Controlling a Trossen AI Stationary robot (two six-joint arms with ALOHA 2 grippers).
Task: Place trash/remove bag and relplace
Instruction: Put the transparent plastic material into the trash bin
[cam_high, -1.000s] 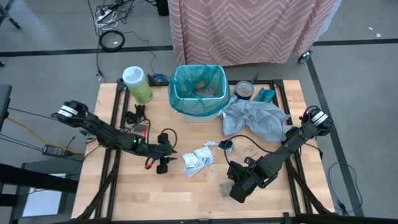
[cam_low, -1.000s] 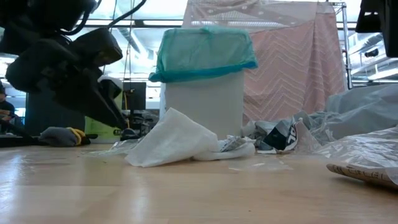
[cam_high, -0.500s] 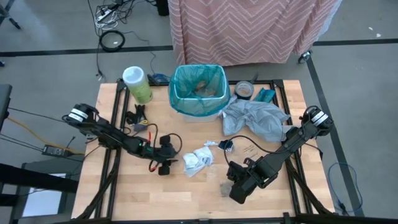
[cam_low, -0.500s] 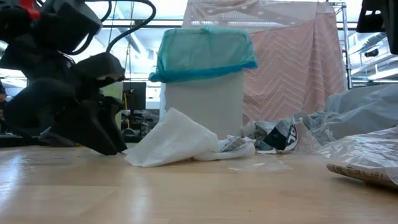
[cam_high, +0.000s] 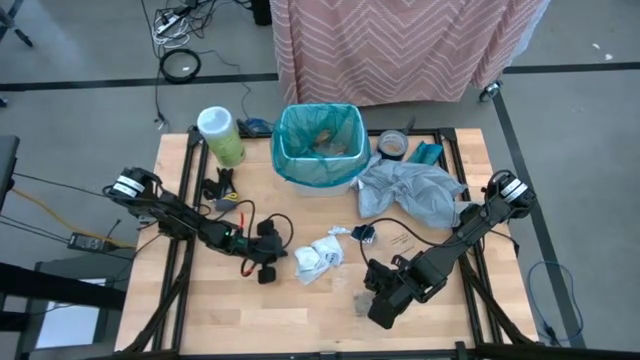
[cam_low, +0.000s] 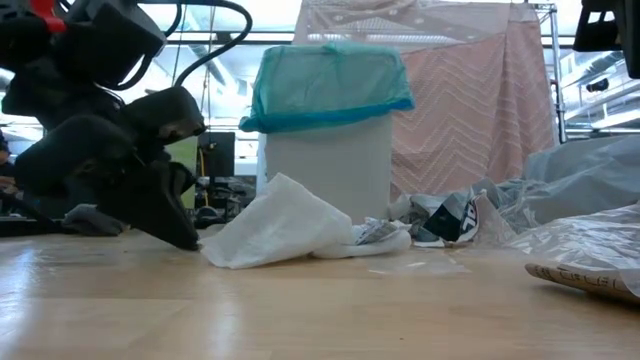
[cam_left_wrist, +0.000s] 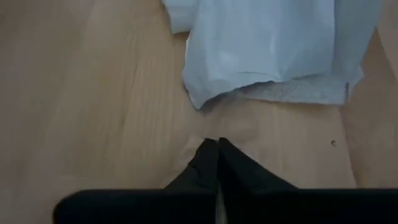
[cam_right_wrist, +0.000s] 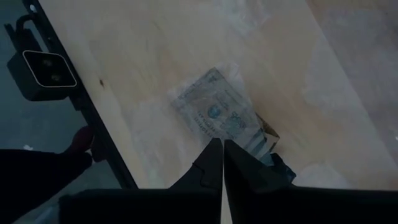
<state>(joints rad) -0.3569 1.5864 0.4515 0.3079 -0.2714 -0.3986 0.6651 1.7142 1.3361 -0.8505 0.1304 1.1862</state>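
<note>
A crumpled white paper wrapper (cam_high: 318, 258) lies mid-table, resting on its underside. My left gripper (cam_high: 272, 266) is shut just left of it, its fingertips (cam_left_wrist: 217, 146) down at the wood by a faint clear film (cam_left_wrist: 236, 121). A clear plastic packet (cam_right_wrist: 219, 112) lies flat near the front edge, and my right gripper (cam_high: 378, 300) hangs shut above it without touching. Dark blue scraps (cam_high: 362, 233) lie behind the wrapper. The white bin with the teal-green bag (cam_high: 320, 148) stands at the back, with brown bits inside. My left gripper comes slanting down from the table's left, and its shut fingertips (cam_low: 190, 240) meet the table top at the edge of the clear film (cam_left_wrist: 214, 127), just short of the white wrapper. Whether the film is pinched between them I cannot tell.
A pale grey plastic bag (cam_high: 412, 190) is spread right of the bin. A white-lidded green tub (cam_high: 220, 135), a black clamp (cam_high: 220, 190), a tape roll (cam_high: 392, 145) and a teal item (cam_high: 428, 153) stand along the back. Bare wood lies along the front edge.
My left gripper has sunk to the table top, then its fingers have closed. The wrapper and the packet have stayed where they were.
</note>
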